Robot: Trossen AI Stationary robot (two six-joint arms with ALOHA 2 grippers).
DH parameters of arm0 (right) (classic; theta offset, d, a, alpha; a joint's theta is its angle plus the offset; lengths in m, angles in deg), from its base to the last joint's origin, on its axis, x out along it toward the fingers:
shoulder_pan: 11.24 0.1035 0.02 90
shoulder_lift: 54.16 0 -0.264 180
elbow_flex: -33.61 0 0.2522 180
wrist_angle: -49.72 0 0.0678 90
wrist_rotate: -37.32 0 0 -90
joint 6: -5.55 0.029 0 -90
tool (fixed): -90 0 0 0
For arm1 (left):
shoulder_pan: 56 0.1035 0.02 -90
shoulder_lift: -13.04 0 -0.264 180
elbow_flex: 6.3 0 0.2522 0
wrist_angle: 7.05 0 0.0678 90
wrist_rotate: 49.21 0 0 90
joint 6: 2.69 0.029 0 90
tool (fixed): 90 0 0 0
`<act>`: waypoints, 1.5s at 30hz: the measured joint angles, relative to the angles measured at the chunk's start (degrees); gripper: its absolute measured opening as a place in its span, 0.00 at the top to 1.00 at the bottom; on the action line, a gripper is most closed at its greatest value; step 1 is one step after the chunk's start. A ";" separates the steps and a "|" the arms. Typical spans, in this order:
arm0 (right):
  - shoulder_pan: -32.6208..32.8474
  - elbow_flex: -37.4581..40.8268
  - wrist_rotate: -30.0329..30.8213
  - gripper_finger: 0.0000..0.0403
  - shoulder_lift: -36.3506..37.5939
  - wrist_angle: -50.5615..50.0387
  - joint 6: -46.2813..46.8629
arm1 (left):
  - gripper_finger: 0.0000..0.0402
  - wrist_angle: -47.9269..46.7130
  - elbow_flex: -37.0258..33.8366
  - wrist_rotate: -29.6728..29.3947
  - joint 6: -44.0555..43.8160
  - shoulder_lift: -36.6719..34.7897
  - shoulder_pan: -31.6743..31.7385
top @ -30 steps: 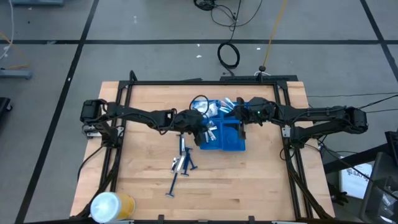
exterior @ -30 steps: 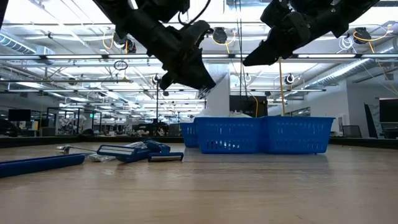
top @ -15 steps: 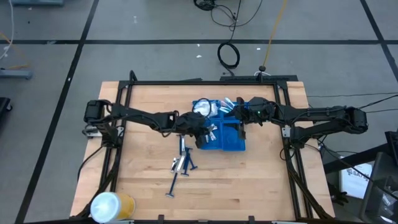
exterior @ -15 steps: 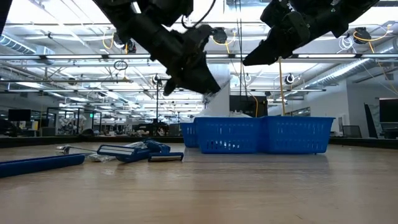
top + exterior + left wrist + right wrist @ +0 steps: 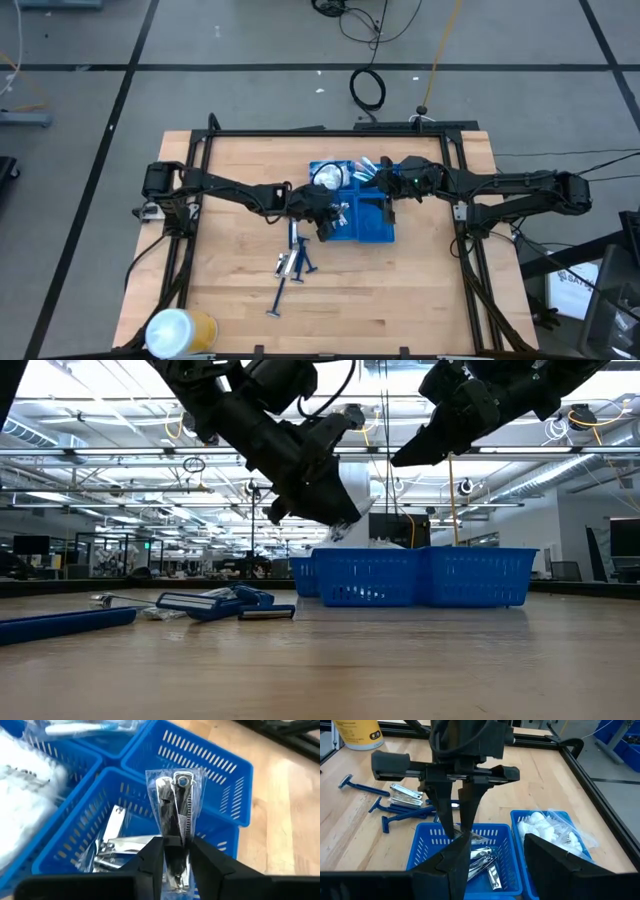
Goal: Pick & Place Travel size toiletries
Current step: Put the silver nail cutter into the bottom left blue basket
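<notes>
My left gripper (image 5: 175, 856) is opening to let go of a silver nail clipper in a clear packet (image 5: 176, 805), above the near compartment of the blue tray (image 5: 372, 230). That compartment holds more silver nail clippers (image 5: 114, 849). A white fluffy packet (image 5: 545, 830) lies in the compartment beside it. My right gripper (image 5: 502, 865) hangs open above the tray's far right part (image 5: 388, 186). Dark blue razors (image 5: 298, 258) and packed clippers (image 5: 406, 794) lie on the table left of the tray. My left gripper has the packed nail clipper at its lower end (image 5: 176, 845) between the two fingers (image 5: 152, 860). The fingers lie along it. The clipper sticks out past the fingertips, lifted clear above the tray compartment.
A yellow tub with a white lid stands at the table's near left corner. One long blue razor (image 5: 280, 297) lies apart, nearer the near edge. A dark frame (image 5: 200, 150) runs around the table top. Bare wood lies near the table's near right side (image 5: 420, 300).
My left gripper has come down a little, carrying the packed nail clipper with it.
</notes>
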 joint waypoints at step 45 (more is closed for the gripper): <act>0.00 0.00 -0.04 0.58 0.00 -0.85 -0.37 | 0.57 -44.48 -1.01 6.86 -35.22 -8.50 -18.97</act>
